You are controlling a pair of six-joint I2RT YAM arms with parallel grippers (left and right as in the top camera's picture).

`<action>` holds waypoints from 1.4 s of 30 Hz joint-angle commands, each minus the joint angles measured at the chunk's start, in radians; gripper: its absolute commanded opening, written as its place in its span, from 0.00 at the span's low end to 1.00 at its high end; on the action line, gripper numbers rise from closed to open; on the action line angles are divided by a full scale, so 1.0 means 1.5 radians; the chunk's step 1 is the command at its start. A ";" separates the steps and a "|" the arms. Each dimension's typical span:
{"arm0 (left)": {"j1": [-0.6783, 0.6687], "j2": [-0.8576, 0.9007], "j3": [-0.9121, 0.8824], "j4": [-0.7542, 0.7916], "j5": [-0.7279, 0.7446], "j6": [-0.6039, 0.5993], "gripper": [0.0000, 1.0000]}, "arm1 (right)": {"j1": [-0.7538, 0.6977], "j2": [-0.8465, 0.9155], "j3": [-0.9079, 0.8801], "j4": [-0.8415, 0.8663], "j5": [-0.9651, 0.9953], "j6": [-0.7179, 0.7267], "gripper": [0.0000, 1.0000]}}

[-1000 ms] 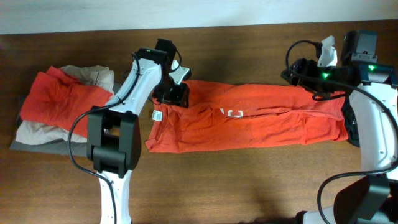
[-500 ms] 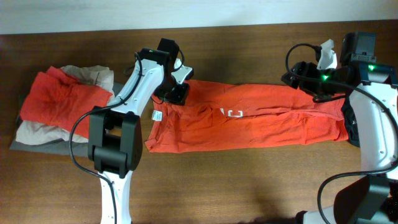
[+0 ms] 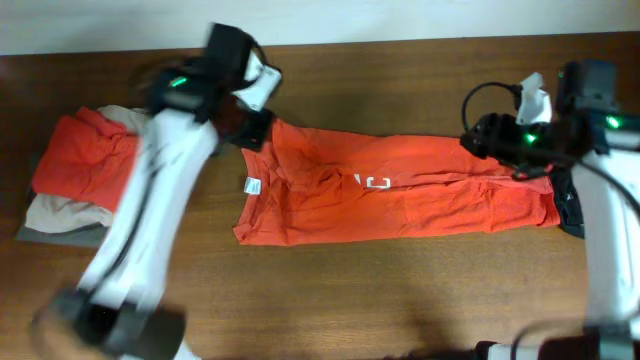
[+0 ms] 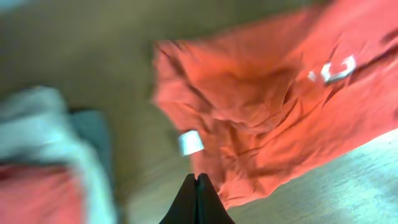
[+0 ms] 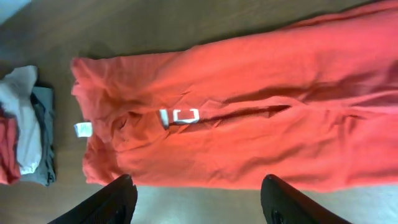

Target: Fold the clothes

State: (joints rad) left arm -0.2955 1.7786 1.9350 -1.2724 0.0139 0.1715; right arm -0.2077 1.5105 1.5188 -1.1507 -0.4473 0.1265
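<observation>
Now, overhead, 9 o'clock: stack of finished clothes [image 3: 85,165], orange over beige over grey, unmoved.

10 o'clock: left gripper [image 4: 196,183] was part open on the shirt's top-left corner a second ago. It has since clamped fully shut and swung out toward 10 o'clock, the arm smeared with speed. The corner of the T-shirt [image 3: 400,195] lies below, clear of it. No cloth is being drawn outward: the wrist view shows no fabric between the black fingers.

Centre: the T-shirt lies as a long band from 9 to 3 o'clock, folded lengthwise. White lettering [image 3: 375,182] faces up mid-band and the neck label [image 3: 252,186] shows at the left end. Rumpled around the collar.

2 o'clock: right gripper [image 5: 198,180] hovers over the band's far end, fingers spread, holding nothing. It has drifted slightly toward 6 o'clock.

Reading: the long fold is done. Next may come smoothing or a start on the crosswise fold. The right end is unpinned, so the whole band may slide if pulled.

Surface: dark brown wooden table [image 3: 400,300], matt. Room: a pale wall strip [image 3: 400,20] at 12 o'clock.
</observation>
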 commanded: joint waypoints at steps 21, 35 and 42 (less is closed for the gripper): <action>0.076 -0.060 -0.581 0.566 0.343 -0.225 0.52 | -0.001 -0.215 0.002 -0.081 0.176 0.077 0.98; 0.077 0.072 -0.581 0.687 0.375 -0.283 0.48 | -0.001 -0.156 0.002 -0.106 0.166 0.076 0.98; 0.077 0.072 -0.581 0.689 0.333 -0.283 0.42 | -0.001 -0.156 0.002 -0.104 0.166 0.076 0.98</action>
State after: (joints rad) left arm -0.1829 1.8854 1.0630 -0.2443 0.5407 -0.2466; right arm -0.2077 1.2789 1.5200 -1.3094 -0.1993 0.2359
